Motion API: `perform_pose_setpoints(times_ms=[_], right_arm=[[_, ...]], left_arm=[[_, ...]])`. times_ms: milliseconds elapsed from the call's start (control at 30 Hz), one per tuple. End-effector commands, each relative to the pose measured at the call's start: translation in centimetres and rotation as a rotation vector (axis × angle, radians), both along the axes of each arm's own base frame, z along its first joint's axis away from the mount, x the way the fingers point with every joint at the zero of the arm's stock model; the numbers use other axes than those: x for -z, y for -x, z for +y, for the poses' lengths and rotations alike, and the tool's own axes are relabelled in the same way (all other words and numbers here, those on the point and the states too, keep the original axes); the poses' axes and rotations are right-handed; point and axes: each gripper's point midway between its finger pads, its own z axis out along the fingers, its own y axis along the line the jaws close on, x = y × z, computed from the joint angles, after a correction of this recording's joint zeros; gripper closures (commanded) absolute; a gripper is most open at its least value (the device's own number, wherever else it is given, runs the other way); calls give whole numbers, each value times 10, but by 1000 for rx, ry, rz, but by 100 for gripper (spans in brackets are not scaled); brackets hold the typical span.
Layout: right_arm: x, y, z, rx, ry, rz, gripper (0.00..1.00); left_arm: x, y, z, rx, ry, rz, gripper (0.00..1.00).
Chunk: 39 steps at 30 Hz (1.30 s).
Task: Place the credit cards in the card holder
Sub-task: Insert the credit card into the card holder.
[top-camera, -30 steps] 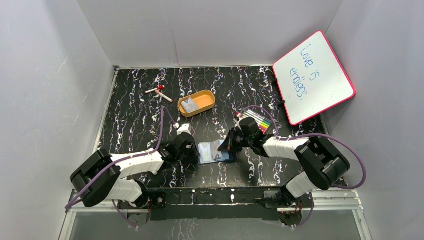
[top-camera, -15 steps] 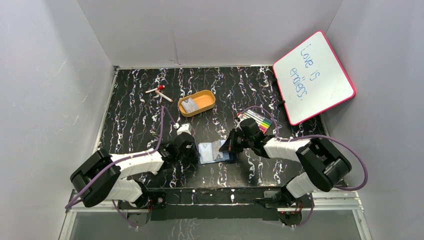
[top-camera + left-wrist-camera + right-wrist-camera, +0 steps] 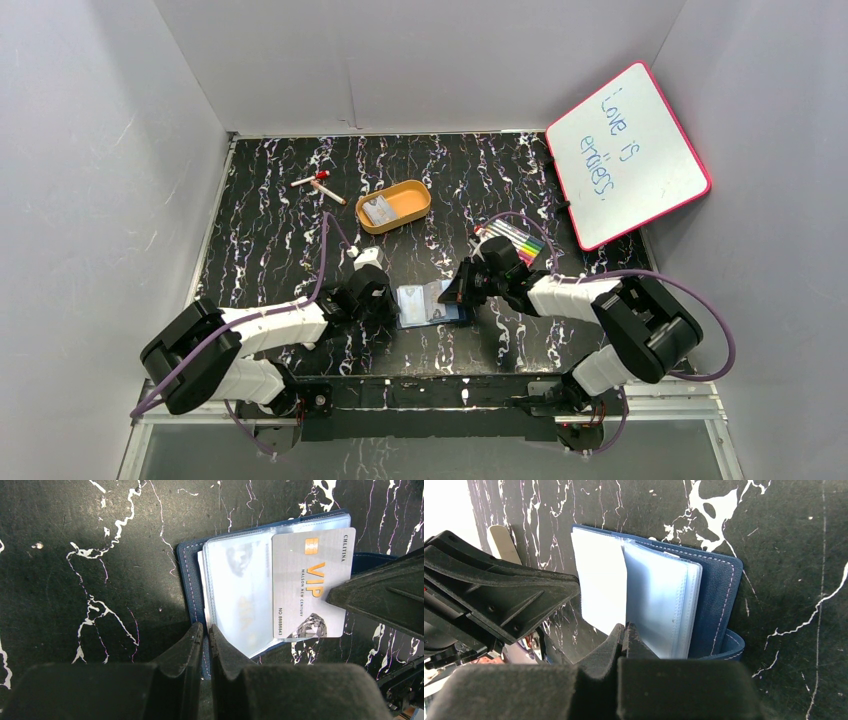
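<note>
The card holder point(image 3: 425, 312) lies open on the black table, a navy wallet point(image 3: 192, 575) with clear inner sleeves point(image 3: 240, 590). My left gripper point(image 3: 206, 628) is shut on its navy left edge and shows in the top view point(image 3: 388, 300). A grey VIP credit card point(image 3: 312, 582) lies partly over the sleeves, and its pale back shows in the right wrist view point(image 3: 599, 580). My right gripper point(image 3: 624, 626) is shut on this card's edge from the wallet's right side point(image 3: 458, 293). Another credit card point(image 3: 378, 210) lies in the orange tray.
The orange oval tray point(image 3: 410, 197) sits behind the wallet. A striped pack of markers point(image 3: 517, 240) lies just behind my right gripper. A pink-framed whiteboard point(image 3: 625, 155) leans at the back right. Two red-capped pens point(image 3: 318, 185) lie at the back left.
</note>
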Motion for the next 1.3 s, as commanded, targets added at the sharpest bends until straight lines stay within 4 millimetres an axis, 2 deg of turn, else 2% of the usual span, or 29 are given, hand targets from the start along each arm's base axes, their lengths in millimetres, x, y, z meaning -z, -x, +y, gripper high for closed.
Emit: perform_pose_setpoints(times_ms=[0, 700, 1000, 1267], right_arm=[[4, 1, 2, -20, -2, -8, 100], [13, 8, 12, -36, -28, 50, 100], [30, 8, -13, 39, 98, 55, 100], [34, 12, -19, 41, 125, 58, 100]], left_arm=[[5, 3, 5, -4, -18, 17, 92], [7, 4, 5, -4, -17, 23, 92], [7, 4, 7, -10, -20, 21, 93], [6, 5, 8, -12, -22, 18, 93]])
